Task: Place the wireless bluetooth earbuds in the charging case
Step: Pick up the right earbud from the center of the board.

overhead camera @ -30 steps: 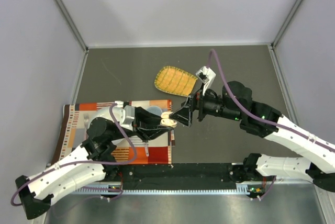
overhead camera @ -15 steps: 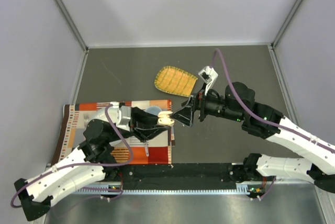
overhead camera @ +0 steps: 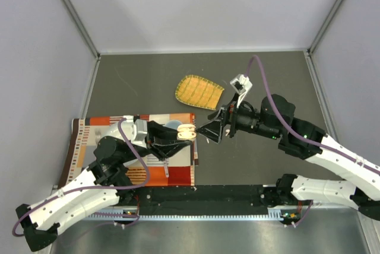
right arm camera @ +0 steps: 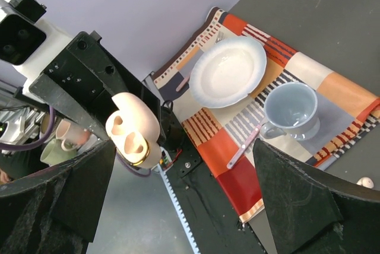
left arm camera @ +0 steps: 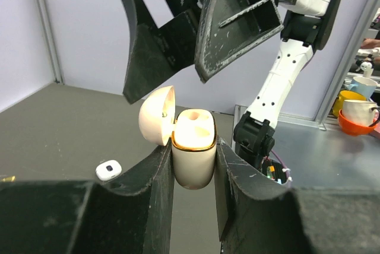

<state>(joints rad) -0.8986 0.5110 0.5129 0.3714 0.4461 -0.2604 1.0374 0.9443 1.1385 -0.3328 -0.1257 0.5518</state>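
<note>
My left gripper (overhead camera: 186, 133) is shut on the cream charging case (left arm camera: 193, 153) and holds it upright above the table with its lid (left arm camera: 157, 114) swung open. In the right wrist view the case (right arm camera: 133, 129) shows two hollow sockets that look empty. My right gripper (overhead camera: 209, 130) is open and empty, just right of the case; its two black fingers (left arm camera: 237, 16) hang above the case in the left wrist view. One small white earbud (left arm camera: 108, 170) lies on the grey table, and a cream earbud (right arm camera: 365, 181) lies off the cloth's corner. No other earbuds are in view.
A patterned placemat (overhead camera: 172, 174) lies under the left arm, with a white plate (right arm camera: 228, 70), a blue-grey cup (right arm camera: 291, 111) and a pink spoon (right arm camera: 243, 147) on it. A yellow woven mat (overhead camera: 199, 91) lies behind the grippers. The black rail (overhead camera: 202, 194) runs along the near edge.
My right gripper has drawn back to the right, away from the case. My left gripper has shifted the case slightly left and back, still holding it.
</note>
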